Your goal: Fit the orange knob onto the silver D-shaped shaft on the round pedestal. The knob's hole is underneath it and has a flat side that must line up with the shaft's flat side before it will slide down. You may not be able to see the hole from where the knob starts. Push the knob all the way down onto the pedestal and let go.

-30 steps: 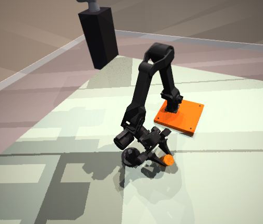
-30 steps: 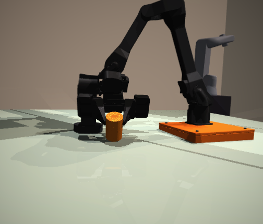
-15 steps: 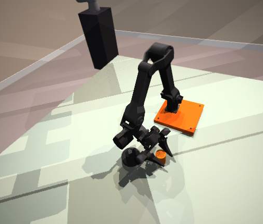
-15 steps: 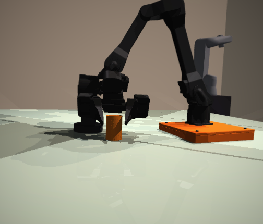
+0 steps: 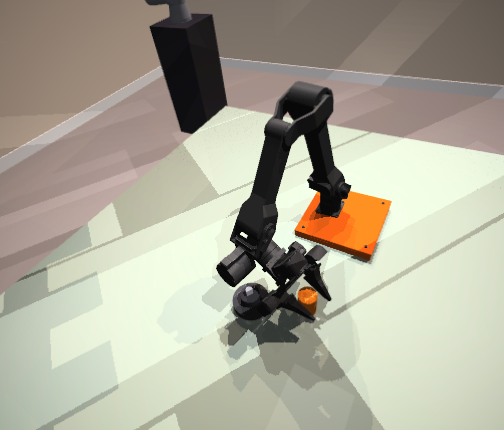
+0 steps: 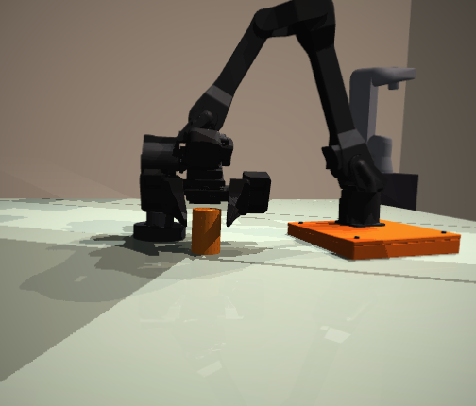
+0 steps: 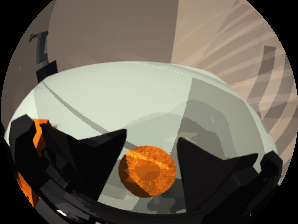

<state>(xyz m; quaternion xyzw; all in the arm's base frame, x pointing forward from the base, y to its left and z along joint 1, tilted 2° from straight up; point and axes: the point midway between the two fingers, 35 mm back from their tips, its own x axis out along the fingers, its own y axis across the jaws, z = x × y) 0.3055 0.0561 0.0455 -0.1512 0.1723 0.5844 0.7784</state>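
The orange knob [image 5: 308, 296] [image 6: 206, 231] [image 7: 148, 171] stands upright on the table, a short cylinder with its flat top up. My gripper [image 5: 319, 307] [image 6: 206, 221] [image 7: 152, 137] is low over it and open, with one finger on each side of the knob and a small gap to each. The round dark pedestal [image 5: 244, 306] [image 6: 158, 231] with the silver shaft [image 5: 251, 291] stands on the table just to the left of the knob, partly hidden by the wrist. The knob's hole is not visible.
The arm's orange base plate [image 5: 361, 220] [image 6: 393, 241] lies behind and to the right of the knob. A tall black box [image 5: 191, 70] with a grey camera post [image 6: 369, 94] stands at the table's far edge.
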